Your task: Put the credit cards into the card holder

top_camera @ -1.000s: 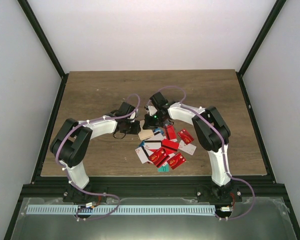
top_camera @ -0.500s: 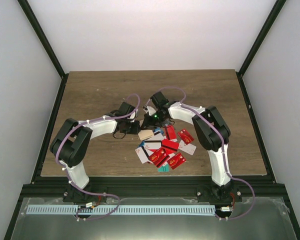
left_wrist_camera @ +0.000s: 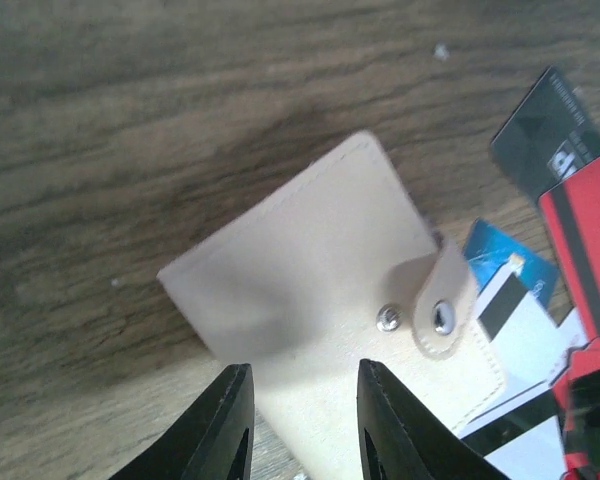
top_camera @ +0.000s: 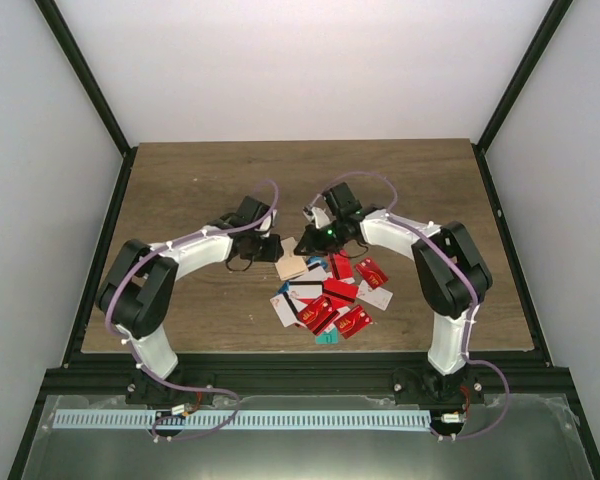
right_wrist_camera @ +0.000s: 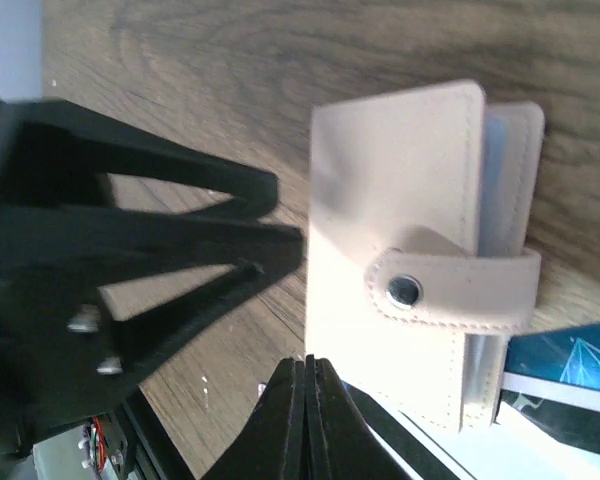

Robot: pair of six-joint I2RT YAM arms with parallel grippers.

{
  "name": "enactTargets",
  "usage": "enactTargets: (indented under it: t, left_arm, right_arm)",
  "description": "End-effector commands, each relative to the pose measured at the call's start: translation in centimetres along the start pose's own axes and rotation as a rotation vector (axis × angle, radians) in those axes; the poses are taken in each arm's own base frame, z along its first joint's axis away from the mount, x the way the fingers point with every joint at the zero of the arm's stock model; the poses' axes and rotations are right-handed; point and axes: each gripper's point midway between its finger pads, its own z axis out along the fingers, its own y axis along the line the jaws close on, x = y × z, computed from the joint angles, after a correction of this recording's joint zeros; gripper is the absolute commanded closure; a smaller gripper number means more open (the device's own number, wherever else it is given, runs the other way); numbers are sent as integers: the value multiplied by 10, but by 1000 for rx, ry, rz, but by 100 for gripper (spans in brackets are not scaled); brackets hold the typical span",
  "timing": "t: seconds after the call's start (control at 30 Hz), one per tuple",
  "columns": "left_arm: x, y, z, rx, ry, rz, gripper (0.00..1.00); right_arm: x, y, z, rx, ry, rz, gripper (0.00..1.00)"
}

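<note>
Beige and leather-like, the card holder (top_camera: 291,267) lies flat on the wooden table (top_camera: 180,190), folded over, its tab laid across the cover. We see the cover's stud bare just beside the tab's snap, so the tab is unfastened. At the holder's near-right edge begins the heap of credit cards (top_camera: 330,300), mostly red, with a blue card and a white striped card lying against that edge. On the holder's left we mark the left gripper (left_wrist_camera: 302,370). Its jaws stand partly apart and clasp nothing, the fingertips just beside the holder's left edge; whether they touch it we cannot tell. On the holder's far-right side we mark the right gripper (right_wrist_camera: 306,372). Its fingers are pressed together, empty, their tip over the holder's edge.
</note>
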Motion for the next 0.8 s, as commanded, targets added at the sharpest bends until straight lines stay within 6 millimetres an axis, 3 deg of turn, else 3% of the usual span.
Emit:
enactTargets:
  t: [0.0,0.17,0.37,0.57,0.77]
  left_arm:
    - [-18,-13,-14,31,-36,3,69]
    - [-22,-22,-8,78,-13,2,69]
    - [-28,-33,-8,123,-12,16,65]
    - [-22,-36,1,146,31,25,65]
    - [-16,-36,10,159,63,29,64]
  right_arm:
    - [4,-5,2,-17,-28,12,99]
    - [10,-10,9,-47,-35,36,99]
    - [15,-34,25,-22,-29,73,99]
    - [22,-57,31,23,-21,107,99]
    - [28,-64,34,32,-6,119,99]
